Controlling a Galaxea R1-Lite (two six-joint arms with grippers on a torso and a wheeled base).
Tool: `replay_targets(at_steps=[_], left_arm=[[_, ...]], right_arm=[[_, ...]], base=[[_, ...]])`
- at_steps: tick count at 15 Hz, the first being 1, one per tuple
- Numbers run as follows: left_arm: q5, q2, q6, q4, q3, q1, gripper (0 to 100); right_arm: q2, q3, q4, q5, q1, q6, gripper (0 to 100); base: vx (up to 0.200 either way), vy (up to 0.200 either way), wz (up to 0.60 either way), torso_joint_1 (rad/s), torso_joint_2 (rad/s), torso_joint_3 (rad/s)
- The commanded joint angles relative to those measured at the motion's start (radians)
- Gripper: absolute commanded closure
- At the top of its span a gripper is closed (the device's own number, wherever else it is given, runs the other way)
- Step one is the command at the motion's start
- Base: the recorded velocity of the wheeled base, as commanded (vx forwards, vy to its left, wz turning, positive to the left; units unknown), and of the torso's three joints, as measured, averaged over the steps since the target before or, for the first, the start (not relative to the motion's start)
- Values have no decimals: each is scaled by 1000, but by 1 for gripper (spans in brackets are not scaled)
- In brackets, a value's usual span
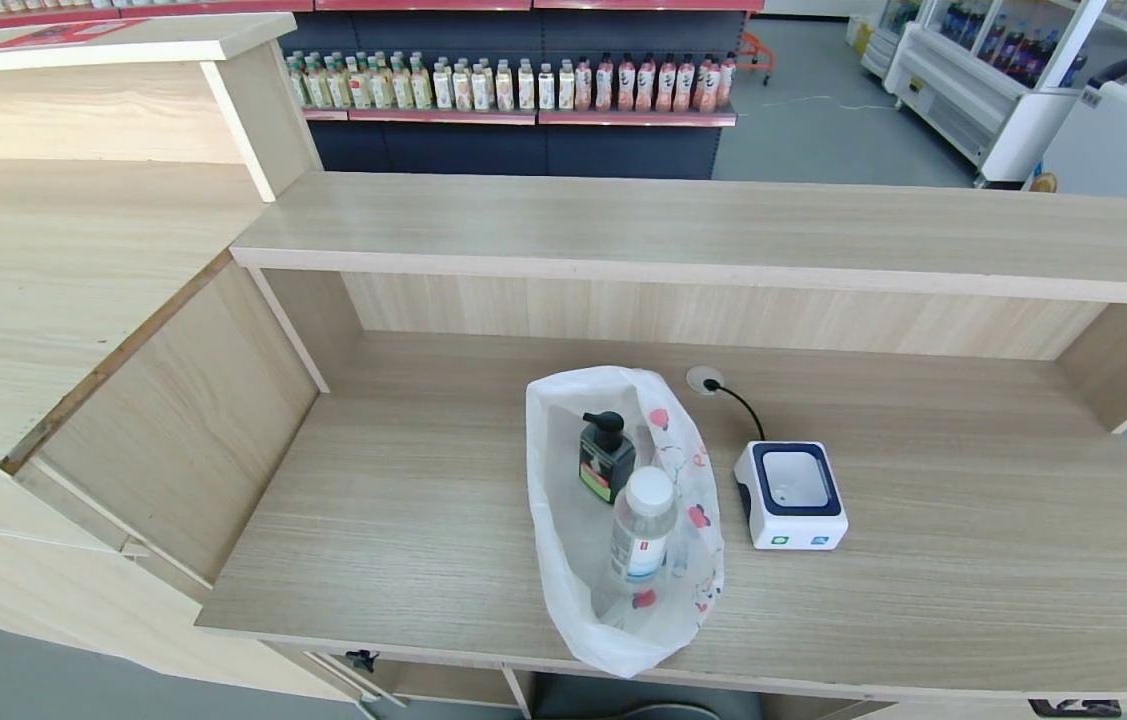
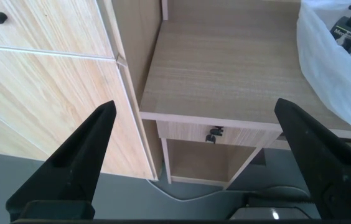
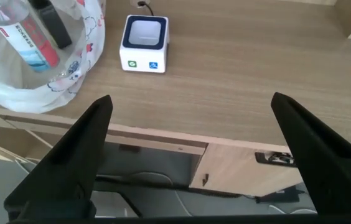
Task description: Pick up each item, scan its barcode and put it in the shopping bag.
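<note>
The left end effector (image 2: 195, 102) hangs below and in front of the desk's (image 1: 403, 500) near edge, its fingers spread wide with nothing between them. On the desk, the one white shopping bag (image 1: 563, 560) lies open at the middle, its lower end at the front edge. Two items are inside it: one dark pump bottle (image 1: 606, 460) towards the back and one clear water bottle (image 1: 643, 530) with a white cap just in front of it. Just beside the bag on its right stands the single barcode scanner (image 1: 791, 492), window up and its cable running back to a hole in the desk. The right end effector (image 3: 191, 96) is also wide and empty, low before the desk edge. Since every item I can see is already bagged, I judge the task done or all but done.
</note>
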State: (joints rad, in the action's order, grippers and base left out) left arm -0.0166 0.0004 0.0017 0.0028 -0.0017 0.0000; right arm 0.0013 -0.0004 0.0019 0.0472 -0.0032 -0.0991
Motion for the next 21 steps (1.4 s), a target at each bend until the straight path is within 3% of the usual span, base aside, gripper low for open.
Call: replay_targets(at_steps=[1,10,21], left_arm=[[0,0,0,0,0,0,0],[0,0,0,0,0,0,0],[0,0,9,0,0,0,0]], right_arm=[[-1,0,3,0,0,-5,0],[-1,0,3,2,0,-5,0],[-1,0,3,2,0,-4,0]], base=[[0,0,0,0,0,0],[0,0,0,0,0,0],[0,-200,0,3,2,2]])
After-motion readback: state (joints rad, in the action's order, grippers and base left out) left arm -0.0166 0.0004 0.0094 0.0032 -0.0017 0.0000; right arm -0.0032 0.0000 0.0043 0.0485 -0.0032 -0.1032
